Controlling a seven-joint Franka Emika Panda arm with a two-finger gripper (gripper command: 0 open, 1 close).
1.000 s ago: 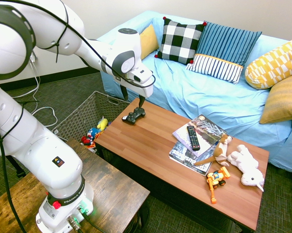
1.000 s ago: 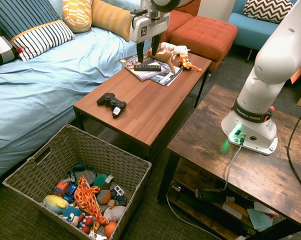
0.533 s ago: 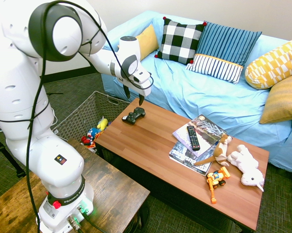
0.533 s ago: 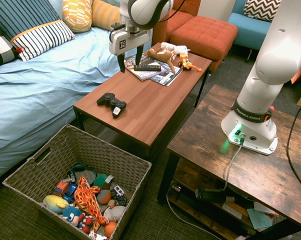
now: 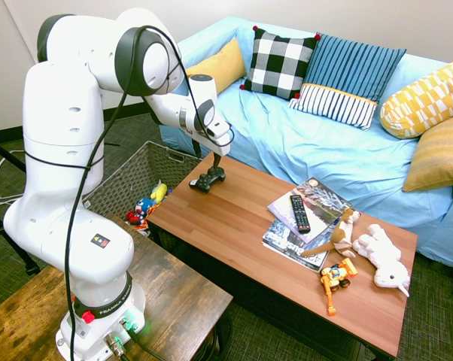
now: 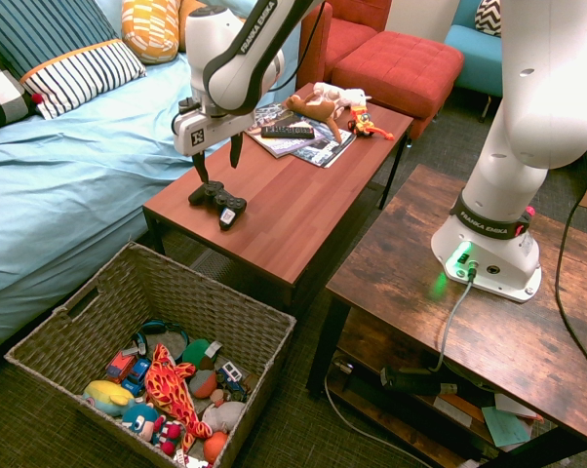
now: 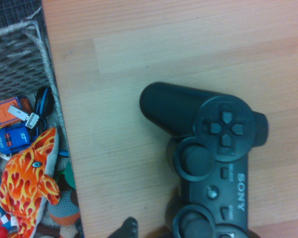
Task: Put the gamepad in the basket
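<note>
1. Second exterior view: grey-brown woven rectangular basket stands at seven o'clock from the black plastic gamepad, which lies on the table.
2. White-bodied, dark-fingered gripper, open, is now lower and closer; grasp appears imminent.

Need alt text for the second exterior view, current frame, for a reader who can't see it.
A robot arm's open gripper hovers over a black gamepad near the end of a wooden coffee table. Below that end, a woven basket holds toys; magazines, a remote and plush toys lie farther along.
</note>
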